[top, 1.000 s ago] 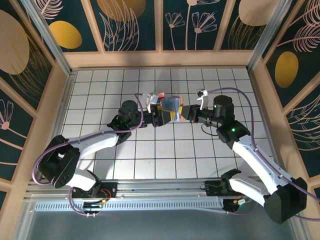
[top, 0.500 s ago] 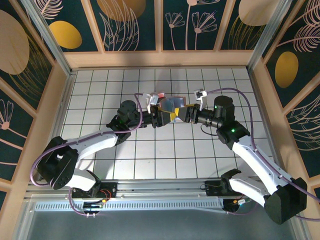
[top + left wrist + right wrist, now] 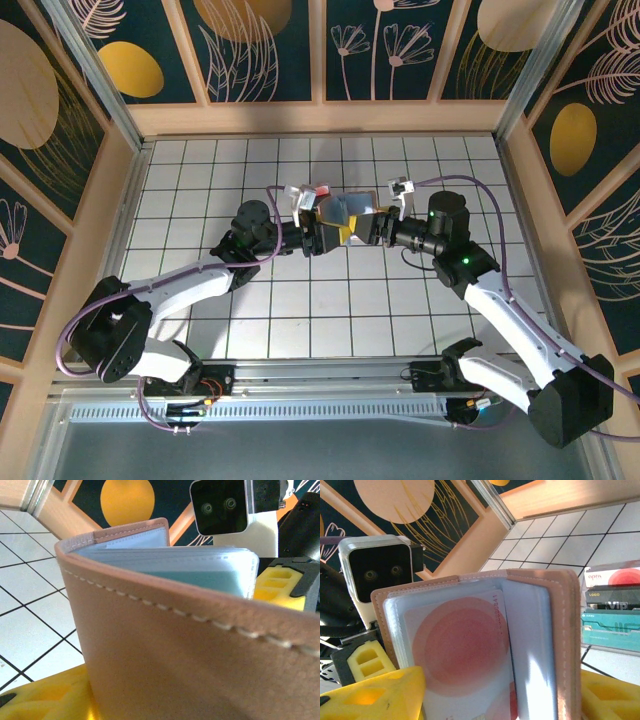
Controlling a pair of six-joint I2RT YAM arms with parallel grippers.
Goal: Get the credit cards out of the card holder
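Open pinkish-tan card holder (image 3: pixel 568 645) between yellow fingers (image 3: pixel 375 695), pink-circled card (image 3: pixel 460 660) in its clear sleeve, stacked cards (image 3: pixel 612 610) at right.

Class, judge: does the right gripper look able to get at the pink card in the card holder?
Probably yes: the left gripper holds the card holder open toward the right gripper, whose fingers flank the sleeved pink card.

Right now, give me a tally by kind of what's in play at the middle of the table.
Card holder: 1
Pink card: 1
Teal pack: 1
End effectors: 2, left end effector and right end effector
Total: 5
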